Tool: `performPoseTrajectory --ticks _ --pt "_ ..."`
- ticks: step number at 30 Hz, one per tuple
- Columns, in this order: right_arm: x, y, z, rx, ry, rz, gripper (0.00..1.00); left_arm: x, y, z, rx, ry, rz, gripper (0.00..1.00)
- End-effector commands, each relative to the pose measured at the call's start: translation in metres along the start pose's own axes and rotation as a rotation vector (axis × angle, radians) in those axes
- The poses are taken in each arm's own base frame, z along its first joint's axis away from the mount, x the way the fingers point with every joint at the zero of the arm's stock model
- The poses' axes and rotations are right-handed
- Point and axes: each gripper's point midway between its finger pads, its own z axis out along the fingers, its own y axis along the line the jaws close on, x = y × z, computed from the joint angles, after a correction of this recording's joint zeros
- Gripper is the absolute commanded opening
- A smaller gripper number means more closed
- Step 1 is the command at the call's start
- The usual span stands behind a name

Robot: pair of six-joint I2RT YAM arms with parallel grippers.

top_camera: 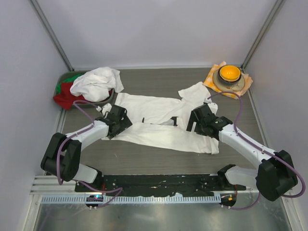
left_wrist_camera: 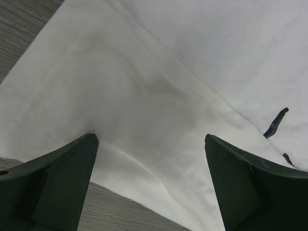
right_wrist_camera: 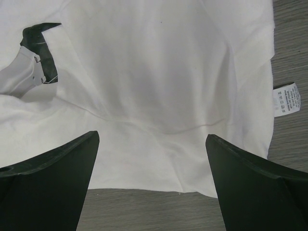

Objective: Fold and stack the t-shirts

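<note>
A white t-shirt [top_camera: 161, 122] lies spread across the middle of the table, its lower half folded up over itself. A second white t-shirt [top_camera: 96, 83] lies bunched at the back left. My left gripper [top_camera: 117, 120] is open over the spread shirt's left edge; the left wrist view shows white cloth [left_wrist_camera: 159, 96] between its fingers [left_wrist_camera: 62, 178]. My right gripper [top_camera: 198, 120] is open over the shirt's right edge; the right wrist view shows the shirt's hem [right_wrist_camera: 159, 144], a care label [right_wrist_camera: 287, 100] and part of its dark print.
A green bin [top_camera: 67, 91] with red and green garments stands at the back left under the bunched shirt. A dark bowl with an orange bowl inside [top_camera: 229, 75] sits on an orange-and-white checked cloth [top_camera: 211, 78] at the back right. Grey walls close the sides.
</note>
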Motion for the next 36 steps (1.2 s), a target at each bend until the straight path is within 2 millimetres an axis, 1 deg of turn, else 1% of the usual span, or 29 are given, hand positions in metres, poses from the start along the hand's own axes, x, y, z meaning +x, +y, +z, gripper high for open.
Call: performPoseTrajectory --ticks 1,2,4,5,7,8,13,15,16,17,20,22,23,25,26,28,29,31,32,36 --pt "-0.014 0.006 -0.008 -0.035 -0.046 -0.007 1.0 0.014 0.027 0.002 -0.049 -0.003 -0.012 1.0" --pt "-0.014 0.005 -0.009 -0.028 -0.042 -0.012 0.99 0.019 0.036 0.003 -0.063 0.003 -0.011 1.0" --pt "-0.014 0.004 -0.008 -0.021 -0.037 -0.024 1.0 0.021 0.041 -0.002 -0.063 -0.003 -0.021 1.0" --pt "-0.015 0.004 -0.009 -0.016 -0.039 -0.024 1.0 0.027 0.049 -0.002 -0.075 0.008 -0.023 1.0" --pt "-0.014 0.003 -0.009 -0.011 -0.037 -0.03 1.0 0.028 0.052 -0.008 -0.063 0.0 -0.042 1.0" --pt "-0.015 0.002 -0.009 -0.008 -0.037 -0.029 1.0 0.035 0.06 -0.009 -0.07 0.011 -0.05 1.0" --pt "-0.014 -0.002 -0.008 0.014 -0.034 -0.033 1.0 0.046 0.076 -0.019 -0.064 0.013 -0.09 1.0" --pt "-0.013 -0.003 -0.008 0.021 -0.027 -0.034 1.0 0.046 0.076 -0.026 -0.044 0.003 -0.104 1.0" --pt "-0.012 -0.004 -0.007 0.028 -0.02 -0.036 1.0 0.048 0.08 -0.029 -0.051 0.009 -0.102 1.0" --pt "-0.01 -0.006 -0.009 0.039 -0.014 -0.037 1.0 0.046 0.079 -0.034 -0.027 -0.005 -0.116 1.0" --pt "-0.008 -0.013 -0.01 0.068 -0.011 -0.035 1.0 0.036 0.082 -0.048 -0.037 -0.04 -0.142 1.0" --pt "-0.01 -0.018 -0.013 0.096 -0.011 -0.032 1.0 0.018 0.078 -0.066 -0.015 -0.093 -0.167 1.0" --pt "-0.007 -0.024 -0.017 0.122 0.004 -0.036 1.0 0.011 0.075 -0.073 0.0 -0.11 -0.178 1.0" --pt "-0.012 -0.03 -0.021 0.16 -0.011 -0.039 1.0 -0.006 0.061 -0.093 0.064 -0.149 -0.206 1.0" --pt "-0.01 -0.036 -0.023 0.183 0.003 -0.05 1.0 -0.011 0.057 -0.099 0.083 -0.159 -0.212 1.0" --pt "-0.012 -0.038 -0.027 0.199 0.007 -0.059 1.0 -0.024 0.044 -0.115 0.134 -0.178 -0.215 1.0" --pt "-0.009 -0.041 -0.028 0.217 0.027 -0.069 0.99 -0.027 0.04 -0.118 0.144 -0.178 -0.213 1.0" --pt "-0.009 -0.043 -0.029 0.239 0.037 -0.071 0.99 -0.035 0.03 -0.124 0.166 -0.176 -0.209 1.0" --pt "-0.007 -0.048 -0.029 0.264 0.046 -0.08 0.99 -0.036 0.026 -0.126 0.174 -0.177 -0.204 1.0" --pt "0.003 -0.053 -0.023 0.319 0.112 -0.106 0.95 -0.045 0.012 -0.13 0.216 -0.185 -0.211 1.0"
